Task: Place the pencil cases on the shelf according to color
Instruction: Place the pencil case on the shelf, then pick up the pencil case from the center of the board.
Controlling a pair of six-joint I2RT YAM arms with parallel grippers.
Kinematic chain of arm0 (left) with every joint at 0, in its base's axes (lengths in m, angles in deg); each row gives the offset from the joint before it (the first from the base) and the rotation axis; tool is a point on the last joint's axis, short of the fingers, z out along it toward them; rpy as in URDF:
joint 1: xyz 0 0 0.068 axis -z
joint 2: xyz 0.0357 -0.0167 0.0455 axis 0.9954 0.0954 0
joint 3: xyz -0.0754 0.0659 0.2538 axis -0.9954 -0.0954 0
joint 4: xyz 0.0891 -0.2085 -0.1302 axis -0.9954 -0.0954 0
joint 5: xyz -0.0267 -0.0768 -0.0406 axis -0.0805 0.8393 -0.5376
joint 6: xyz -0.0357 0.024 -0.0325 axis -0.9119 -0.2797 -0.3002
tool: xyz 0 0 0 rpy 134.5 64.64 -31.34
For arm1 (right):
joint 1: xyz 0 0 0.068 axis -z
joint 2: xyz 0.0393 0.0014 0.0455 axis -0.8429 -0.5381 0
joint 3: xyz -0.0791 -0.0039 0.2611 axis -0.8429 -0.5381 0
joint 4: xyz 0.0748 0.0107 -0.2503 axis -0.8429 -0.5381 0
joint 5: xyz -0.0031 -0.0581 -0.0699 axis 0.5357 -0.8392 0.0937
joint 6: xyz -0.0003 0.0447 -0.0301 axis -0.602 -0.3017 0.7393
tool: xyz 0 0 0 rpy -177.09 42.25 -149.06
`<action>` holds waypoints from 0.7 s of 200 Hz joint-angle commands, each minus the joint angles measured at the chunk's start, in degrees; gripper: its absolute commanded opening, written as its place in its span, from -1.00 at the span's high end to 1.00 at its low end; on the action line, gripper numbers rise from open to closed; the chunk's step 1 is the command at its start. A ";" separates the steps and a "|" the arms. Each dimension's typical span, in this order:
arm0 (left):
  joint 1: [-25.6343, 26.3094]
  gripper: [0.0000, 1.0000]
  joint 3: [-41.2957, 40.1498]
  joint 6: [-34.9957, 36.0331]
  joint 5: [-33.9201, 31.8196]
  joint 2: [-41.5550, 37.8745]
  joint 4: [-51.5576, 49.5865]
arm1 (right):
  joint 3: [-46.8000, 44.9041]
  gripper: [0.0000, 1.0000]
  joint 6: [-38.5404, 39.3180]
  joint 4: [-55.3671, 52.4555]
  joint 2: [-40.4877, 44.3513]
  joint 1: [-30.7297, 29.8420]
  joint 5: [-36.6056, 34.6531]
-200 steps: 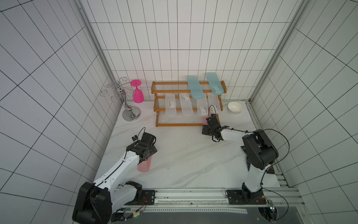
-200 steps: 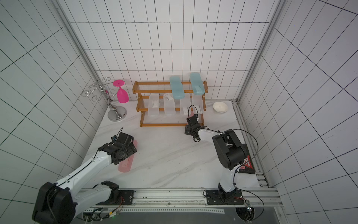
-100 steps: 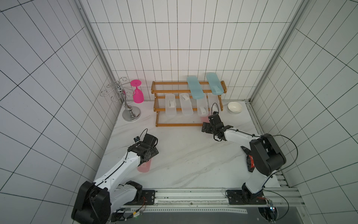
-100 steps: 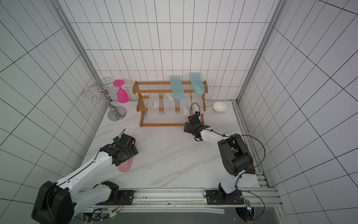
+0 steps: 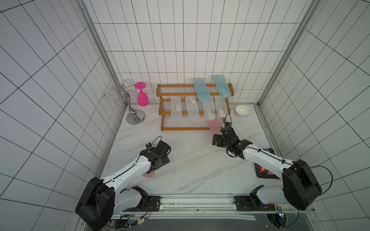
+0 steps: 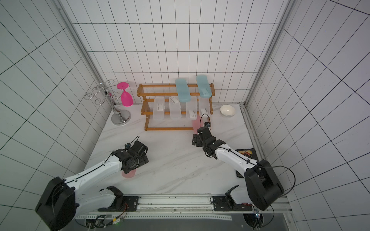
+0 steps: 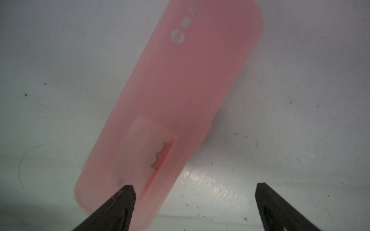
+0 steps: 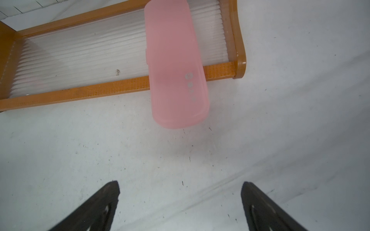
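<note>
The unshelved pink pencil case (image 7: pixel 170 100) lies flat on the marble table (image 7: pixel 280 100), long axis roughly near-to-far, directly beneath the left gripper (image 7: pixel 196 190). Its jaws are spread and empty. One fingertip (image 7: pixel 124 196) is over the case's end and the other over bare table, so the gripper sits off-centre. The left arm is nearer. The right gripper (image 8: pixel 180 186), spread and empty, is well right, beside the shelf (image 8: pixel 80 92).

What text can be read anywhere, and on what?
Nothing legible.
Pink pencil case on the table: white logo and characters, blurred.
Pink pencil case on the shelf: white marks, blurred.
White labels on clear pencil cases and a blue pencil case: too small.
</note>
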 commanded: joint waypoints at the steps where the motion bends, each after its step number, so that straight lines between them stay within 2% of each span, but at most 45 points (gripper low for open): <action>1: 1.72 -0.96 3.12 -3.81 -4.48 -0.31 -1.93 | -3.41 -0.98 -0.72 -3.34 4.62 -1.04 -0.91; 21: 1.05 -0.96 3.35 -3.66 -10.00 -2.25 -3.62 | -5.62 -0.98 -0.79 -4.07 8.64 -2.42 0.39; 35: -1.59 -0.95 2.82 -2.83 -11.55 -3.85 -3.60 | -7.07 -0.98 -1.20 -4.75 11.01 -3.63 0.82; 61: -11.06 -0.95 0.35 2.12 -6.80 -7.44 0.76 | -9.47 -0.98 -2.46 -4.59 13.80 -5.97 1.28; 95: -21.34 -0.95 -2.53 6.44 -2.28 -8.85 5.93 | -9.80 -0.98 -2.52 -4.35 13.22 -8.07 1.24; 112: -24.17 -0.95 -3.33 7.69 -0.12 -7.06 7.49 | -9.38 -0.98 -2.33 -4.30 12.10 -8.35 0.87; 140: -24.82 -0.95 -2.74 8.94 5.65 -2.27 8.95 | -8.76 -0.98 -2.14 -4.33 10.92 -8.47 -0.61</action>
